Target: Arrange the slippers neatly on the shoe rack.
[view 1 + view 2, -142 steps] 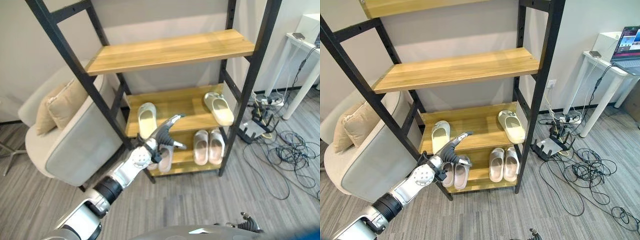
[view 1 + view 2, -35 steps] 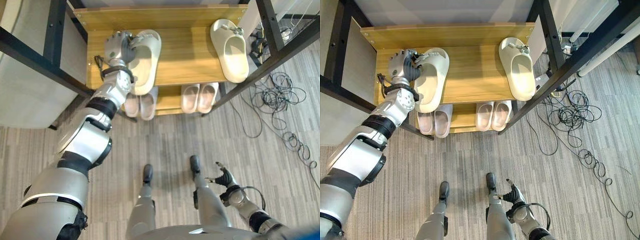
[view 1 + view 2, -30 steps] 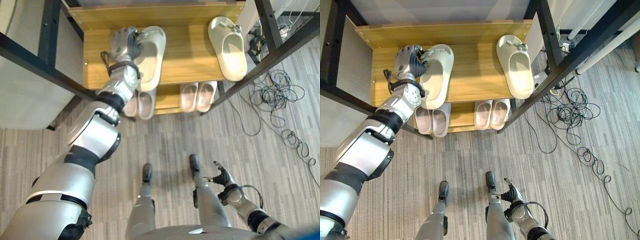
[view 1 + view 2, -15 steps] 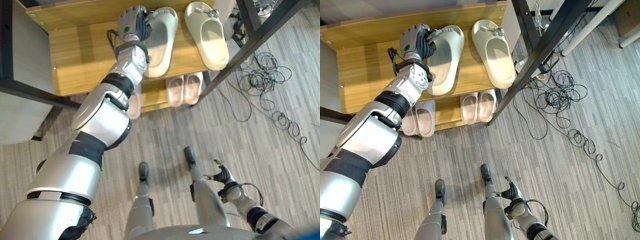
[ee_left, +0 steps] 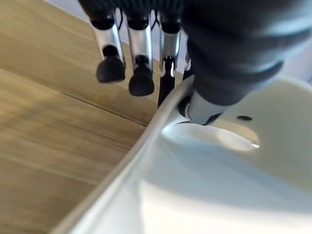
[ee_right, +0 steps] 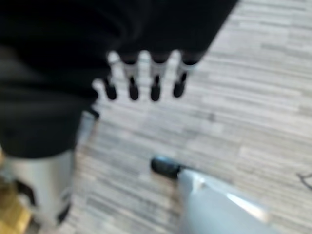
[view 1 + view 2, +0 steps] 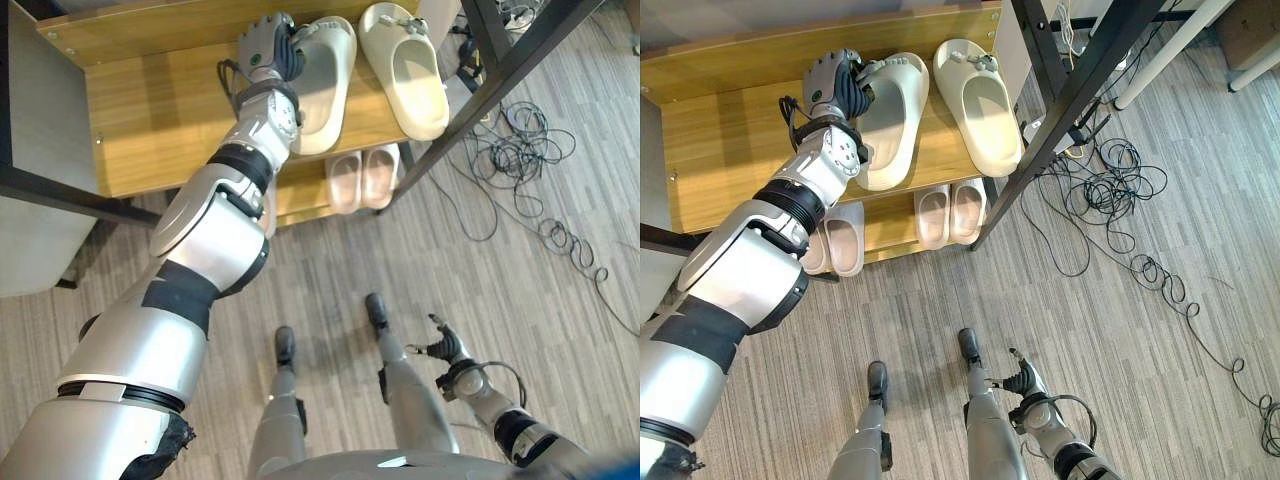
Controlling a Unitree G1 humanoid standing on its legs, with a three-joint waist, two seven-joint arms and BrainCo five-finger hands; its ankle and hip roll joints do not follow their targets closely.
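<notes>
On the wooden middle shelf (image 7: 150, 130) my left hand (image 7: 268, 45) is shut on the rim of a cream slipper (image 7: 325, 85). In the left wrist view its fingers (image 5: 141, 73) curl outside the edge of the slipper (image 5: 219, 185) and the thumb presses inside. This slipper lies angled, its toe end close beside the second cream slipper (image 7: 405, 70) at the shelf's right end. My right hand (image 7: 440, 348) hangs low by my side over the floor, its fingers (image 6: 141, 83) straight and holding nothing.
The bottom shelf carries a pale pink pair (image 7: 362, 178) and another pair (image 7: 835, 245) partly behind my left arm. A black frame post (image 7: 500, 70) slants past the rack's right side. Loose cables (image 7: 530, 170) lie on the floor to the right. A grey armchair (image 7: 30, 230) stands at the left.
My left hand has slid the held cream slipper rightwards along the shelf, up beside the other cream slipper. The camera has shifted too. My right hand stays low.
</notes>
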